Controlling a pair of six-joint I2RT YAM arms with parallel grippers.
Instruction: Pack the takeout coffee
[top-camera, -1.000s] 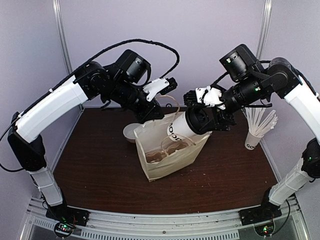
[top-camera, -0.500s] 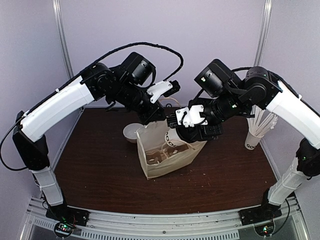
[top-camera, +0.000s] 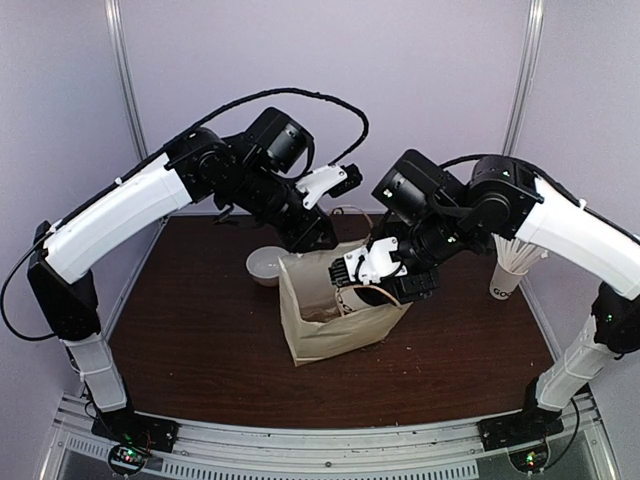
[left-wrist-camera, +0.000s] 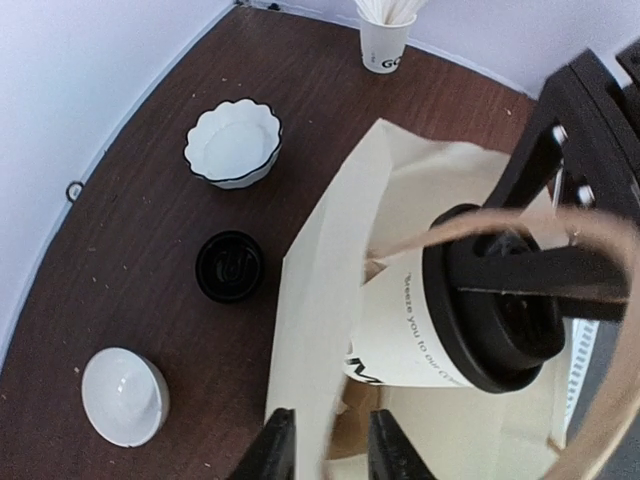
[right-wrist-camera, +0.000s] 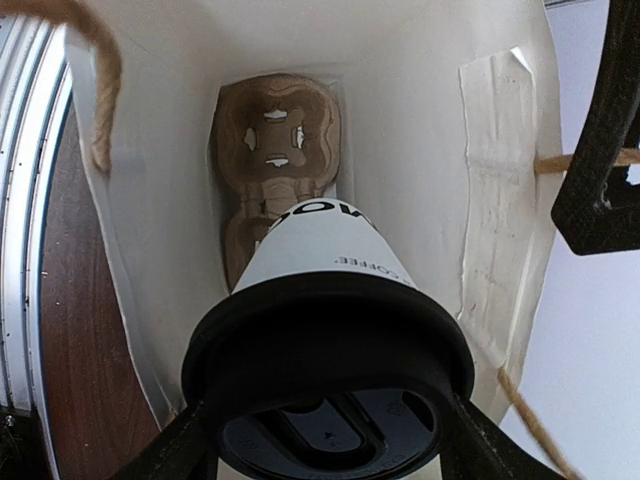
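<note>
Pale lilac walls (top-camera: 420, 60), dark brown tabletop (top-camera: 200, 340), metal posts (top-camera: 124, 90).

paper cup (left-wrist-camera: 400, 330) matt, plastic lid (left-wrist-camera: 500, 345) glossy, paper bag (left-wrist-camera: 320, 290) matt

Both arms arch inward, wrists tipped down. The left end effector (left-wrist-camera: 331, 448) has its fingers slightly parted. The right end effector (right-wrist-camera: 328, 440), opposite it, grips the takeout coffee (right-wrist-camera: 318, 250) between wide-spread fingers.

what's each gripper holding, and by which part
The right gripper grips the coffee cup by its black lid end, partly inside the paper bag. The left gripper holds nothing: its jaws stand apart astride the bag's rim.
</note>
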